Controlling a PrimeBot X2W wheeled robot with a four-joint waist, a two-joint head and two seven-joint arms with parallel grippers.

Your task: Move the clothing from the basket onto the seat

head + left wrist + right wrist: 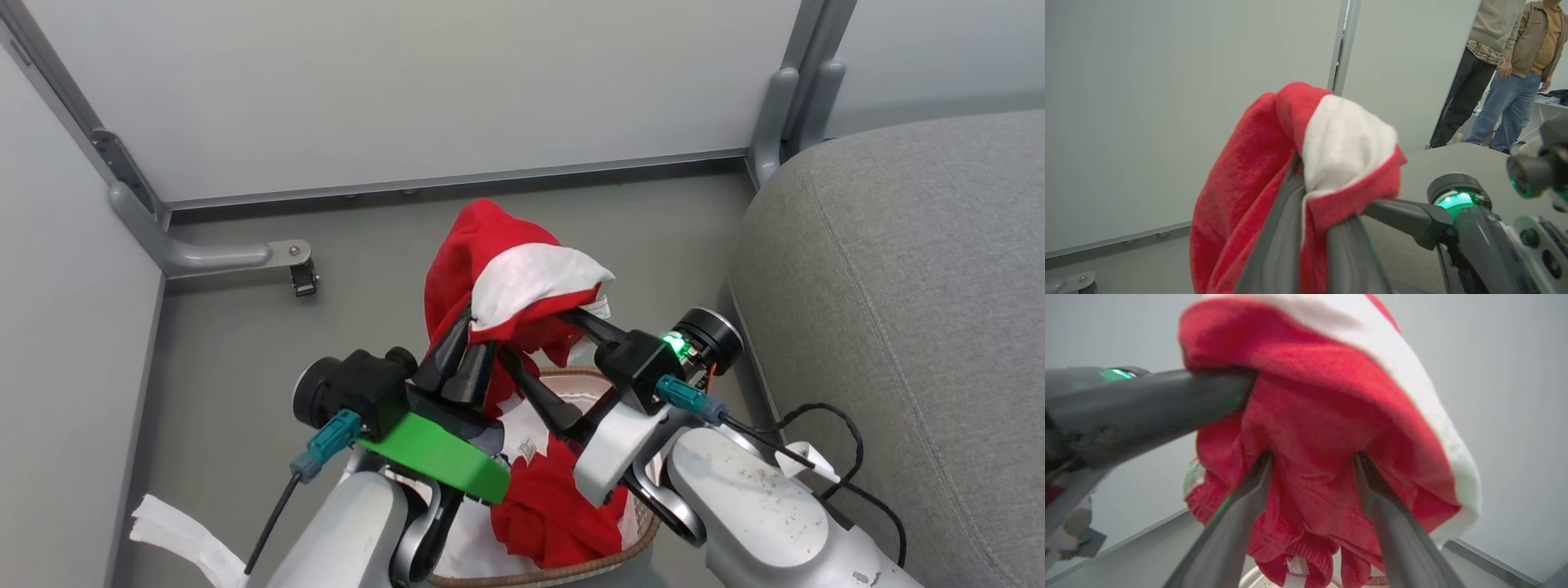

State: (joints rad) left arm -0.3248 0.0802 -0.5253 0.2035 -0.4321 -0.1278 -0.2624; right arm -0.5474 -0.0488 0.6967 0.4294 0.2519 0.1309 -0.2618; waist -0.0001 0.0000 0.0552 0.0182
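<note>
The clothing (522, 278), a red garment with a broad white panel, hangs lifted above the basket (571, 567), whose brown woven rim shows at the bottom of the head view. My left gripper (467, 336) is shut on a fold of it, and its two dark fingers (1286, 245) pinch the red cloth (1241, 179) together. My right gripper (539, 339) is open, its spread fingers (1384, 514) pushed up into the cloth (1314, 428), which drapes over their tips. More red cloth (555, 510) with a white label lies in the basket. The grey seat (898, 286) is at the right.
Pale partition walls (408, 90) close off the back and left, with a metal foot and caster (300, 273) on the grey floor. A white paper strip (180, 531) lies at the lower left. A black cable (845, 457) loops by the seat. Two persons (1502, 77) stand beyond the partition.
</note>
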